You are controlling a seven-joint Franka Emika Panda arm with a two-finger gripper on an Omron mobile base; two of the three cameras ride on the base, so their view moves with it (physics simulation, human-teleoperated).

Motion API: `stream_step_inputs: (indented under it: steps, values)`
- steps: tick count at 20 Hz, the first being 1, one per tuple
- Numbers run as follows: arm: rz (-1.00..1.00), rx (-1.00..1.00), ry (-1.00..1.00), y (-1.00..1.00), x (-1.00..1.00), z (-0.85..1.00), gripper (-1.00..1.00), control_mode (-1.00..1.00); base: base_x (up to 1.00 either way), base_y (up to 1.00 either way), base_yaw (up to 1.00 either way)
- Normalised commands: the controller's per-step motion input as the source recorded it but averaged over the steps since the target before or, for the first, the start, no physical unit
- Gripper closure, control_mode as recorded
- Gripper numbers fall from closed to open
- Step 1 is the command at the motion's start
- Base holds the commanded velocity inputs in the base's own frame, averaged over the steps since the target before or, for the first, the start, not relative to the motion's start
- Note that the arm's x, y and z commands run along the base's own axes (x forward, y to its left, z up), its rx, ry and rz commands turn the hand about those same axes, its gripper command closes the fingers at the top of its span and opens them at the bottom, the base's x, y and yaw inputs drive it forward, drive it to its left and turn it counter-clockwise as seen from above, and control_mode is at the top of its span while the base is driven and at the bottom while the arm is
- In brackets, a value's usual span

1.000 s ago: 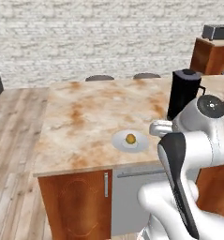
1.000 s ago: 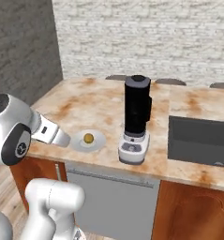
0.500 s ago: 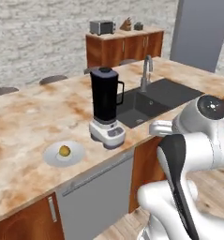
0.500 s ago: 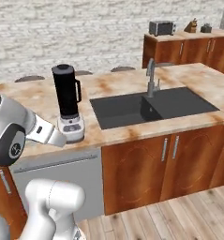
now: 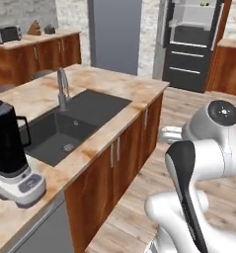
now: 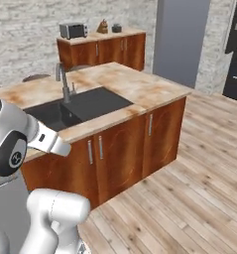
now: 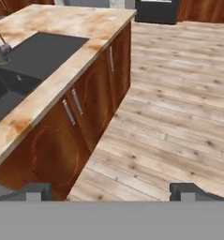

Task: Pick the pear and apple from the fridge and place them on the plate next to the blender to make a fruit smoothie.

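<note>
Dark sink basin looks bare; fridge stands open.

Mottled tan-and-rust marble on the island counter, around a matte charcoal sink with a silver faucet. Glossy reddish-brown wood on the cabinet doors beneath that counter, pale grey-beige planks on the floor beside it. Black jug on a light grey base for the blender at the counter's near end; dark grey with a pale interior for the fridge beyond the counter.
</note>
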Motion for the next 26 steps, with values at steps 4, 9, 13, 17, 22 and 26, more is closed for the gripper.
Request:
stream_step_inputs:
  steps: [4, 9, 13, 17, 22, 26]
  values:
    - [0.00, 0.00, 0.00, 0.00, 0.00, 0.00, -1.00, 1.00, 0.76, -0.89, -0.42]
    - [0.00, 0.00, 0.00, 0.00, 0.00, 0.00, -1.00, 1.00, 1.00, -0.71, -0.22]
    - [0.00, 0.00, 0.00, 0.00, 0.00, 0.00, -1.00, 1.00, 1.00, -0.77, -0.21]
    - [0.00, 0.00, 0.00, 0.00, 0.00, 0.00, -1.00, 1.00, 1.00, -0.41, -0.34]
    - [0.00, 0.00, 0.00, 0.00, 0.00, 0.00, -1.00, 1.00, 1.00, -0.42, -0.27]
    - [0.00, 0.00, 0.00, 0.00, 0.00, 0.00, -1.00, 1.00, 1.00, -0.32, -0.26]
